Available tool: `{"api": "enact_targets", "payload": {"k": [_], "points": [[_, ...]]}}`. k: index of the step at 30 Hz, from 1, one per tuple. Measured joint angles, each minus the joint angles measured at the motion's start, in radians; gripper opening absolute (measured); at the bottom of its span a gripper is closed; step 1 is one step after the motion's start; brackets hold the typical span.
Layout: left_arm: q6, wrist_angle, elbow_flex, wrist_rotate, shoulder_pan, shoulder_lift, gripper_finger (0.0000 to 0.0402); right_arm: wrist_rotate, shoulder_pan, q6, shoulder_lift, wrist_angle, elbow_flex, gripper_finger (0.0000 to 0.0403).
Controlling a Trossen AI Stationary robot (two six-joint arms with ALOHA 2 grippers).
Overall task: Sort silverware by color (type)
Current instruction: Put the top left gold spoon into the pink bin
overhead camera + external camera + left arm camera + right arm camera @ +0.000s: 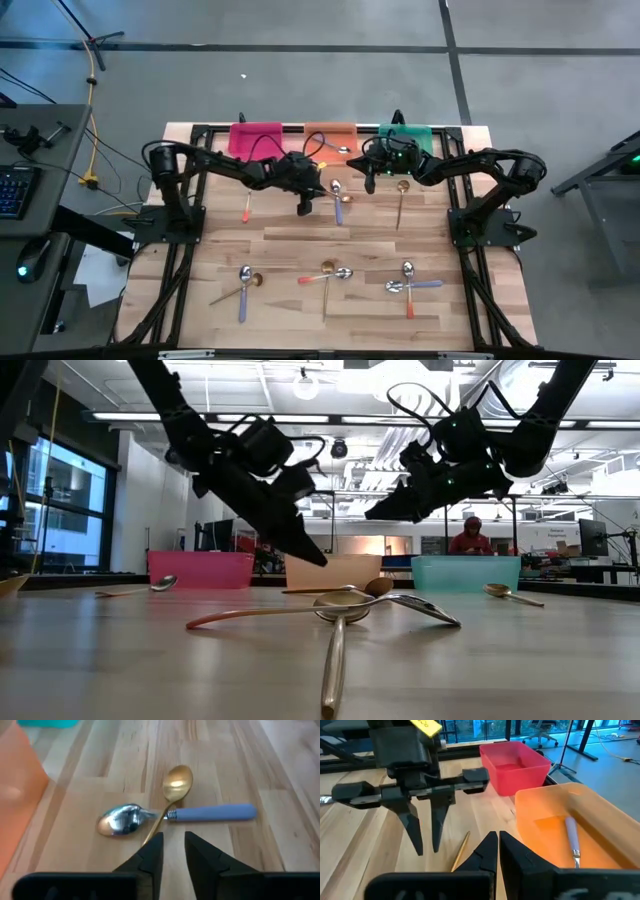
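Spoons [337,200] crossed below the left gripper [172,852], fingers narrowly apart.
Right gripper [497,851] nearly closed, empty; no writing readable.

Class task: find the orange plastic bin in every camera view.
High: orange plastic bin midway along the far table edge.
Low: centre background.
Left wrist: cropped at the frame edge.
Right wrist: nearest, beside the pink plastic bin.
Landmark: that pink bin, missing only from left wrist.

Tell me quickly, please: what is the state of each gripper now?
Left gripper: jaws slightly open, holding nothing, above the crossed gold spoon and blue-handled spoon.
Right gripper: jaws nearly closed, holding nothing.
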Motion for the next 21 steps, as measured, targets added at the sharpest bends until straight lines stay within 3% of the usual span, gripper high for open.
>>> {"api": "enact_targets", "payload": {"k": [9, 21], "points": [[0.091, -0.012, 0.037, -0.068, 0.005, 0.076, 0.0123, -0.002, 0.000, -0.007, 0.000, 0.011, 0.000, 0.0000], [0.210, -0.096, 0.128, -0.065, 0.019, 0.163, 0.0104, -0.005, 0.000, 0.002, 0.000, 0.013, 0.000, 0.0000]]}}
